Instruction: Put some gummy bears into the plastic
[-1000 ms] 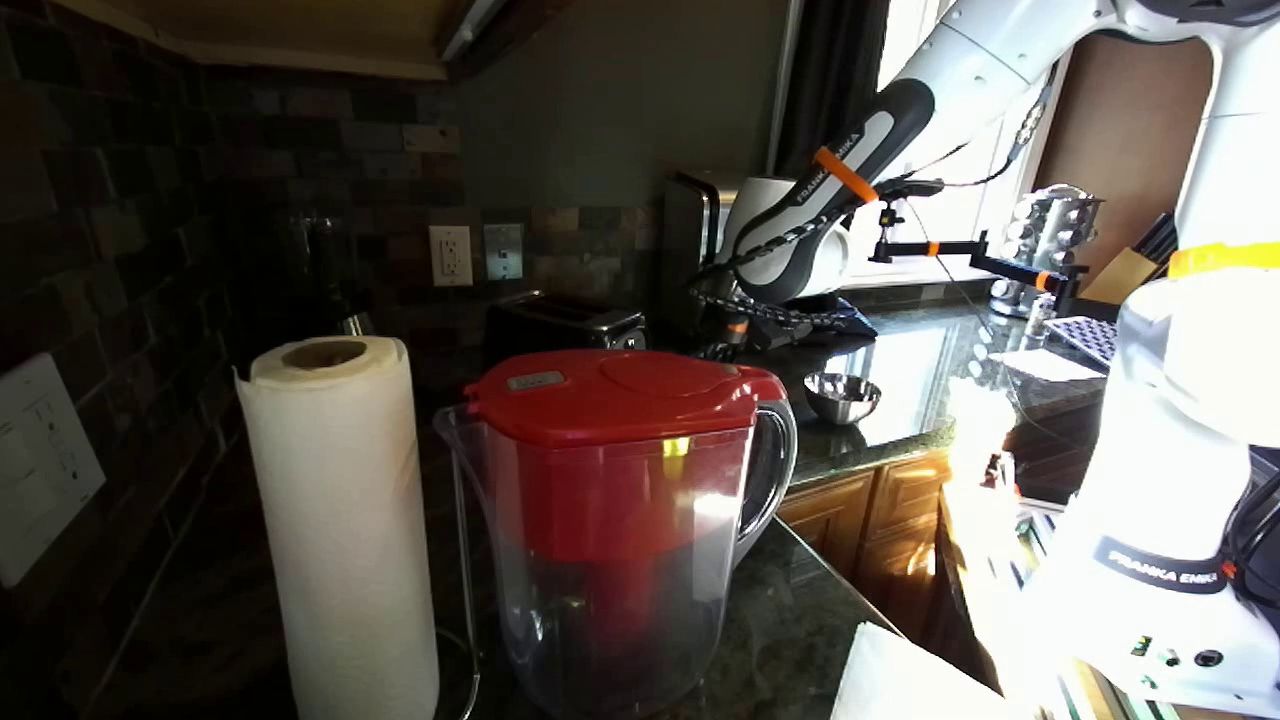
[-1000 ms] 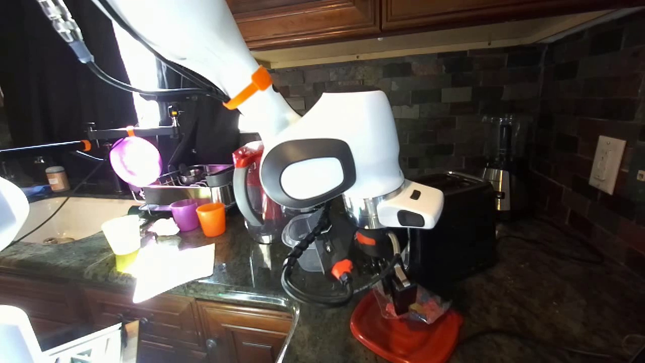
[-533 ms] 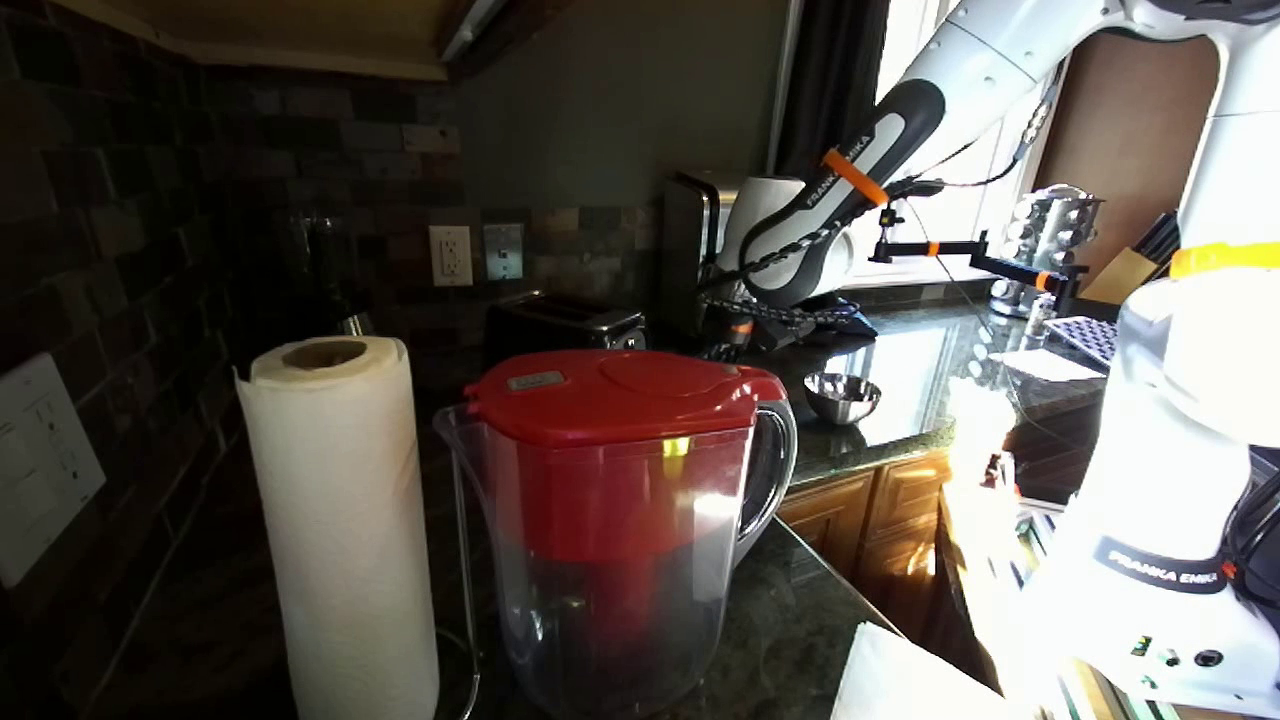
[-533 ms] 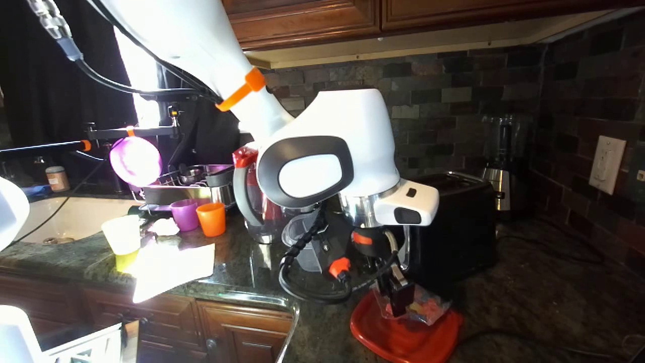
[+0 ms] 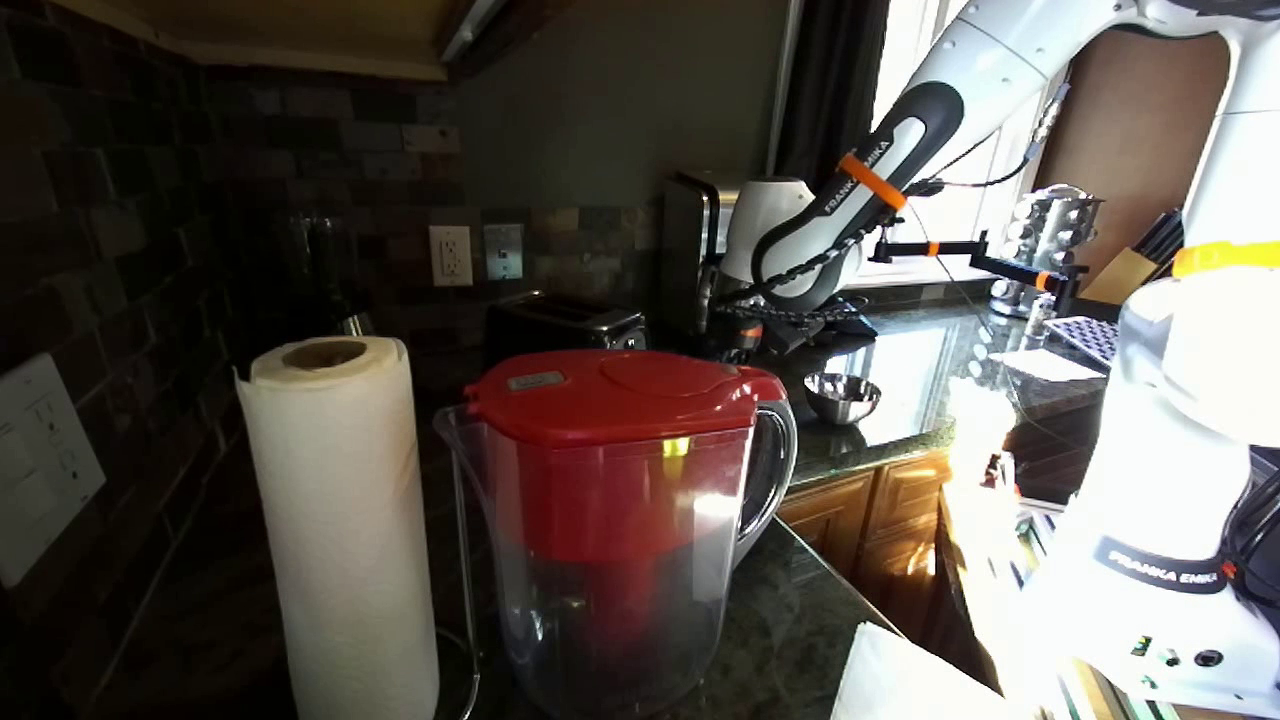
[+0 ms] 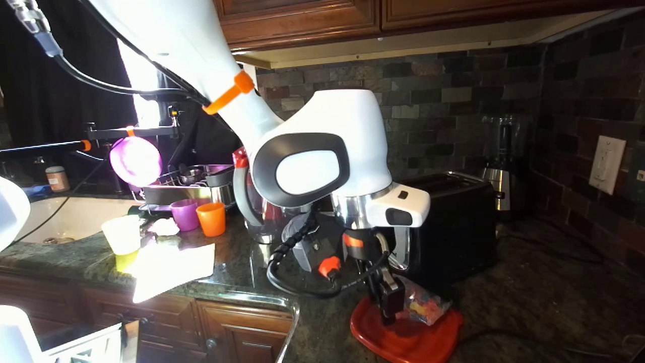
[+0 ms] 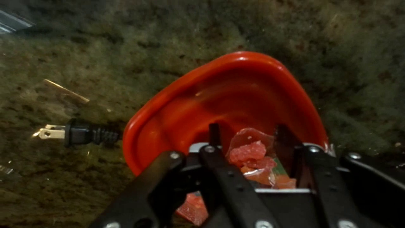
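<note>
Lower middle, wrist view: our gripper (image 7: 247,134), jaws parted, gummies (image 7: 248,152) showing between — probably the pick; next we'd pinch, then lift.

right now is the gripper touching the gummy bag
Cannot tell: the wrist view shows the gripper open around part of the bag, but neither contact nor gap shows plainly.
</note>
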Robot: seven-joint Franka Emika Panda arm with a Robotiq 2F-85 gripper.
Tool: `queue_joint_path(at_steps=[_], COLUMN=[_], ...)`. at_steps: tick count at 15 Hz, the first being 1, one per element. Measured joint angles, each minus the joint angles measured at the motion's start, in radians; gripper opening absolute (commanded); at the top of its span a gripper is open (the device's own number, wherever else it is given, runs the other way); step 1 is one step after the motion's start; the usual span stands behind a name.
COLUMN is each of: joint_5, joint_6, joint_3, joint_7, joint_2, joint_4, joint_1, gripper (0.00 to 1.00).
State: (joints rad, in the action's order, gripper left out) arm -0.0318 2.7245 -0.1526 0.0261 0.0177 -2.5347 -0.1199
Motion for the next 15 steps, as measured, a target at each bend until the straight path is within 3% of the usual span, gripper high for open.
queue_joint_path(at_steps=[10, 15], joint_5=[-0.019, -0.006], joint_6=[-0.017, 0.002], joint_3=[0.0, 0.001], joint_7=[0.03, 0.03], joint_2=[-0.012, -0.011], joint_4=[0.006, 0.014], joint_1=[-0.001, 0.0], gripper=[0.56, 0.52])
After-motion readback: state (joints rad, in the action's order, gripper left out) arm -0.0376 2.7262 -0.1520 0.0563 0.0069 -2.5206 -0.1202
